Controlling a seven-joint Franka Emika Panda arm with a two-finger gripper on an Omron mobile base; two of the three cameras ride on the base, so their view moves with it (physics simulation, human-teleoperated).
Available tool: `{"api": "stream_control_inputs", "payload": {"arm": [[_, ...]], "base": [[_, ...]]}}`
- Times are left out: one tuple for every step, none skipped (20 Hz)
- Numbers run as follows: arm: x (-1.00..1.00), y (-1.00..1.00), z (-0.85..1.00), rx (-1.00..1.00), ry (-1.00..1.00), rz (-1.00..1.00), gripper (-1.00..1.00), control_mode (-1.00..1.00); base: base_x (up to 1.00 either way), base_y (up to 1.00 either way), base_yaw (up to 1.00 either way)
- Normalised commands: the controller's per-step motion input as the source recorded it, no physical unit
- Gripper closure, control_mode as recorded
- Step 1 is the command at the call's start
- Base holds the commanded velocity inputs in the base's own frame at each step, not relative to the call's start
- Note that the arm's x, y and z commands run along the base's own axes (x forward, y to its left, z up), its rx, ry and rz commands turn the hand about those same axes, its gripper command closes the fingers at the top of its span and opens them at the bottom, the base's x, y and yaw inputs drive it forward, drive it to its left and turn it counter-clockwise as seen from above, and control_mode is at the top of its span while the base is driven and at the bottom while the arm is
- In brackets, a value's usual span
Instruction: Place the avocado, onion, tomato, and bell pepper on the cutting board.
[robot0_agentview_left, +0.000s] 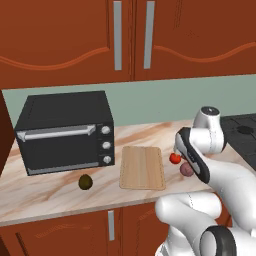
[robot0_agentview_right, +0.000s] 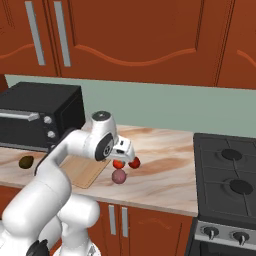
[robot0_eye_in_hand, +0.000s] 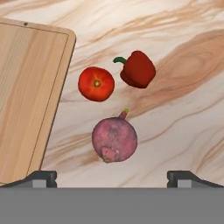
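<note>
Gripper (robot0_eye_in_hand: 112, 177) spread wide, empty, hovers above dull purplish-pink round onion (robot0_eye_in_hand: 114, 139) at lower centre (likely first pick); light-tan wooden cutting board (robot0_eye_in_hand: 26, 96) left, bare.

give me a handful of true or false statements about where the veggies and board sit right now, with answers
1. The light-tan wooden cutting board already holds the round bright-red tomato. False: the tomato lies on the counter beside it.
2. The dark olive-green avocado lies in front of the black toaster oven. True.
3. The purplish-pink onion sits between the open gripper and the tomato in the hand view. True.
4. The deep-red lobed bell pepper rests on the stove. False: it's on the marble counter.
</note>
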Motion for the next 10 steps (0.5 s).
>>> {"api": "stream_control_inputs", "payload": {"arm": [[0.00, -0.06, -0.21, 0.00, 0.00, 0.00, -1.00, -1.00], [0.01, -0.07, -0.22, 0.00, 0.00, 0.00, -1.00, -1.00], [0.06, -0.09, -0.25, 0.00, 0.00, 0.00, -1.00, -1.00], [0.02, -0.09, -0.26, 0.00, 0.00, 0.00, -1.00, -1.00], [0.04, -0.09, -0.29, 0.00, 0.00, 0.00, -1.00, -1.00], [0.03, -0.06, -0.31, 0.00, 0.00, 0.00, -1.00, -1.00], [0.02, -0.02, -0.32, 0.00, 0.00, 0.00, -1.00, -1.00], [0.00, 0.00, -0.36, 0.00, 0.00, 0.00, -1.00, -1.00], [0.00, 0.00, -0.39, 0.00, 0.00, 0.00, -1.00, -1.00], [0.00, 0.00, -0.37, 0.00, 0.00, 0.00, -1.00, -1.00]], "base": [[0.00, 0.00, 0.00], [0.00, 0.00, 0.00], [0.00, 0.00, 0.00], [0.00, 0.00, 0.00], [0.00, 0.00, 0.00], [0.00, 0.00, 0.00], [0.00, 0.00, 0.00], [0.00, 0.00, 0.00], [0.00, 0.00, 0.00], [0.00, 0.00, 0.00]]}}
